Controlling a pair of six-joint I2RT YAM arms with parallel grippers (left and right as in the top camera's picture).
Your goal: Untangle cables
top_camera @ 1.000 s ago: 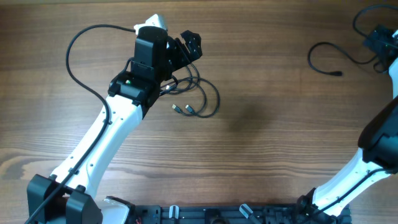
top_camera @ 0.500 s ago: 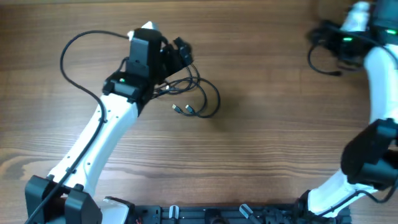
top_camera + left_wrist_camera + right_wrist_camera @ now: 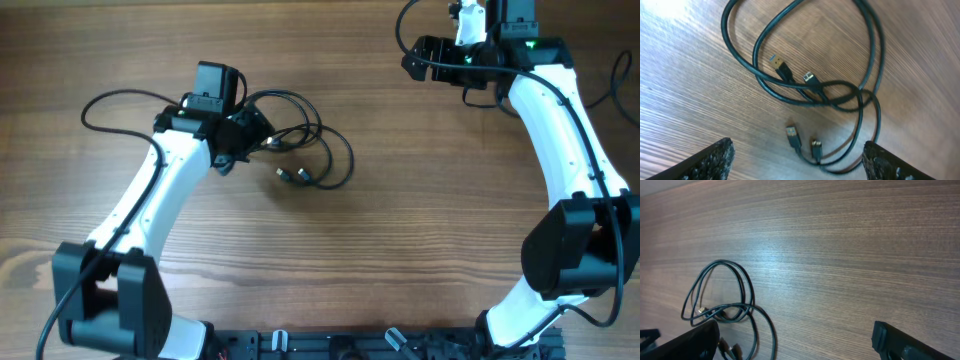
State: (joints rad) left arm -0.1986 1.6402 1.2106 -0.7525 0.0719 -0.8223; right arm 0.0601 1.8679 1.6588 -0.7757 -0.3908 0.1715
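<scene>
The cables point(image 3: 318, 150) lie as loose black loops on the wooden table, left of centre, with plug ends point(image 3: 292, 176) at their lower left. In the left wrist view the loops point(image 3: 840, 95) cross each other, with two plugs point(image 3: 794, 137) below and one gold-tipped and one silvery-tipped plug point(image 3: 782, 67) inside. My left gripper point(image 3: 238, 140) point(image 3: 797, 167) is open and empty, just left of the loops. My right gripper point(image 3: 420, 55) point(image 3: 797, 345) is open and empty at the far top, right of the cables and apart from them. The loops also show in the right wrist view point(image 3: 722, 307).
A thick black wire point(image 3: 115, 100) loops off the left arm at the far left. A thin black cord point(image 3: 613, 80) shows at the right edge, partly hidden by the right arm point(image 3: 560, 110). Bare wood point(image 3: 430, 220) lies between the arms.
The right arm has swung from the far right corner leftward part of the way to the middle. The left gripper has come down beside the loops. The loops have barely moved.
</scene>
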